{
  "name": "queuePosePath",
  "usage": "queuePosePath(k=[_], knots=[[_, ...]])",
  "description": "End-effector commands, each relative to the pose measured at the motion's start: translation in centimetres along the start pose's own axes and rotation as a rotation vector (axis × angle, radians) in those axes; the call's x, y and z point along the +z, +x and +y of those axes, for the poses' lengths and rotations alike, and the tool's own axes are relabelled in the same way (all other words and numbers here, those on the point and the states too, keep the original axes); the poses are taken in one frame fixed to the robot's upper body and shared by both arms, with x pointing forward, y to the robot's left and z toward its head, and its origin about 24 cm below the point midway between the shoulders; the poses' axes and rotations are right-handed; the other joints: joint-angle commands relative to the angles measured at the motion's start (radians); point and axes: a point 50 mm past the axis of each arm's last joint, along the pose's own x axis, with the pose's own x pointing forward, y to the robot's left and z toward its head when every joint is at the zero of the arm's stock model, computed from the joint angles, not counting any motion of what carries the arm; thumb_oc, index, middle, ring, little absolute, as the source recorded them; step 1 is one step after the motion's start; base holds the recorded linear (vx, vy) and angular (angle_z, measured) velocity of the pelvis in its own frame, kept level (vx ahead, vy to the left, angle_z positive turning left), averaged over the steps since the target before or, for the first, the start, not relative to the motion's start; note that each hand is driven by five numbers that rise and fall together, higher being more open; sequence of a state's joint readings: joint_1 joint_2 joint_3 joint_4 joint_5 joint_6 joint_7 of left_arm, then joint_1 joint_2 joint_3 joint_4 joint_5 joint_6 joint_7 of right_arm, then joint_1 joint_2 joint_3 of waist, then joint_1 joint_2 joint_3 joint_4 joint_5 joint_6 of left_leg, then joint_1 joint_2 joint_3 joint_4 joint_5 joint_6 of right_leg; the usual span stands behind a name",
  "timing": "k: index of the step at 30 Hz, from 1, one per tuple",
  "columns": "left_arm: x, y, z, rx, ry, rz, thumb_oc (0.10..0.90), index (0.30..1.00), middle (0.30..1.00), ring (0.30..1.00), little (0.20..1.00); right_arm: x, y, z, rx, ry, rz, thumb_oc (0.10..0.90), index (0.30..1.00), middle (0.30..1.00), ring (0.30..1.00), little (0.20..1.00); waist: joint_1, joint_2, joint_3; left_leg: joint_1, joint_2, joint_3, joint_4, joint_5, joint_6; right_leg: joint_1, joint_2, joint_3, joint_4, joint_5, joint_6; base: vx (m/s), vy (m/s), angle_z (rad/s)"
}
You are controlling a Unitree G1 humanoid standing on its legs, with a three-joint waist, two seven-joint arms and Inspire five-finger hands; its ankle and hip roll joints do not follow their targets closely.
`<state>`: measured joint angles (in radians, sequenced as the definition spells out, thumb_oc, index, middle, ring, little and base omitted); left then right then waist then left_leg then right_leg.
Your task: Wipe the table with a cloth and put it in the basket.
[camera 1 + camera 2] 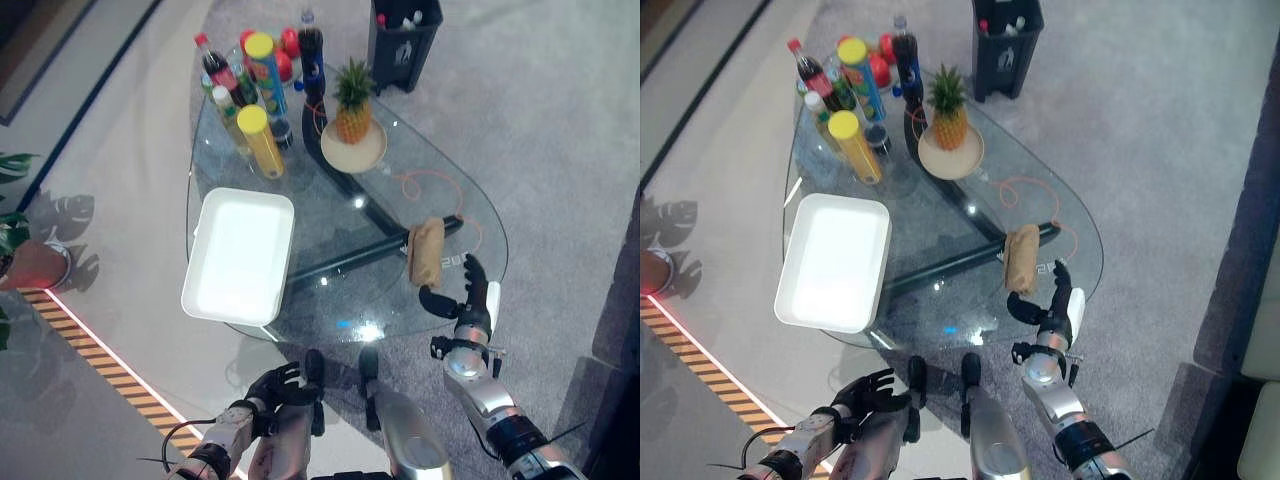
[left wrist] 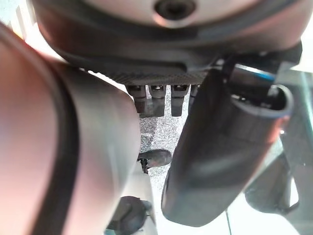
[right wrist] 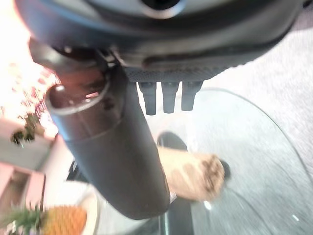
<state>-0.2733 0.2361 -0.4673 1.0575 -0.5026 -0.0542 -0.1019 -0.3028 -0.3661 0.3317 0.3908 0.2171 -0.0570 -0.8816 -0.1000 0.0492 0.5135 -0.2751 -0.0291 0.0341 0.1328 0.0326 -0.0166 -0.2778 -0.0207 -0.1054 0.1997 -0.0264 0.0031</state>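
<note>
The cloth point(image 1: 426, 252), a tan roll, lies on the glass desk point(image 1: 450, 190) near its right edge, close to the robot's side, touching neither hand. Just beside it, toward the robot, the right hand point(image 1: 466, 297) is raised at the desk's rim with its fingers straight and spread, thumb out, grasping nothing; the right wrist view shows the same roll point(image 3: 193, 174) lying past the thumb and the straight fingers point(image 3: 168, 98). An orange cord point(image 1: 420, 185) loops on the glass just behind the cloth. To the left of the cloth, well apart from it, a white basket point(image 1: 238, 255) sits on the desk's left side, its near corner reaching over the edge. Farther back stands a pineapple point(image 1: 351, 105) on a round plate point(image 1: 372, 157), and behind and left of that a cluster of bottles point(image 1: 215, 68) and two tall cans with yellow lids point(image 1: 261, 140), with something red point(image 1: 288, 55) among them. Beyond the desk, on the grey carpet, is a dark bin point(image 1: 402, 40). The left hand point(image 1: 277, 384) hangs low, below the desk's near edge and off the glass, its fingers loosely bent and released, holding nothing. At the far left a potted plant point(image 1: 20, 250) stands on the pale floor.
</note>
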Motion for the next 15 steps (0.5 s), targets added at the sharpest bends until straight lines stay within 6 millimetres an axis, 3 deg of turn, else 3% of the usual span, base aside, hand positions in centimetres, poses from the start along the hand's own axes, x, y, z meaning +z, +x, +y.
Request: queuePosePath(k=[1, 3, 6, 15], knots=[[-2.7, -0.5, -2.1, -0.061, -0.057, 0.054, 0.800, 0.900, 0.900, 0.900, 0.900, 5.3, 1.0, -1.0, -0.107, 0.152, -0.233, 0.800, 0.900, 0.900, 0.900, 0.900, -0.010, -0.034, -0.017, -0.100, -0.020, 0.044, 0.218, -0.128, 0.030, -0.067, -0.004, 0.102, 0.016, 0.008, 0.032, -0.05, 0.024, 0.02], [-2.7, -0.5, -2.1, -0.061, -0.057, 0.054, 0.800, 0.900, 0.900, 0.900, 0.900, 5.3, 1.0, -1.0, -0.107, 0.152, -0.233, 0.800, 0.900, 0.900, 0.900, 0.900, -0.010, -0.034, -0.017, -0.101, -0.020, 0.044, 0.218, -0.128, 0.030, -0.068, -0.004, 0.102, 0.017, 0.008, 0.032, -0.01, 0.006, 0.02], [-1.5, -0.1, -2.5, -0.074, -0.061, 0.015, 0.800, 0.900, 0.900, 0.900, 0.900, 7.3, 1.9, -0.5, -0.139, 0.174, -0.267, 0.800, 0.900, 0.900, 0.900, 0.900, -0.012, -0.020, 0.006, -0.173, -0.024, 0.048, 0.245, -0.120, 0.025, -0.143, -0.004, 0.097, 0.050, 0.011, 0.027, -0.03, 0.047, 0.03], [0.4, 0.2, -3.4, -0.100, -0.070, -0.042, 0.800, 0.900, 0.900, 0.900, 0.900, 9.9, 2.8, 0.2, -0.176, 0.224, -0.302, 0.800, 0.900, 0.900, 0.900, 0.900, -0.001, 0.003, 0.006, -0.314, -0.035, 0.058, 0.272, -0.109, 0.027, -0.299, -0.012, 0.089, 0.100, 0.021, 0.030, 0.01, 0.034, 0.02]])
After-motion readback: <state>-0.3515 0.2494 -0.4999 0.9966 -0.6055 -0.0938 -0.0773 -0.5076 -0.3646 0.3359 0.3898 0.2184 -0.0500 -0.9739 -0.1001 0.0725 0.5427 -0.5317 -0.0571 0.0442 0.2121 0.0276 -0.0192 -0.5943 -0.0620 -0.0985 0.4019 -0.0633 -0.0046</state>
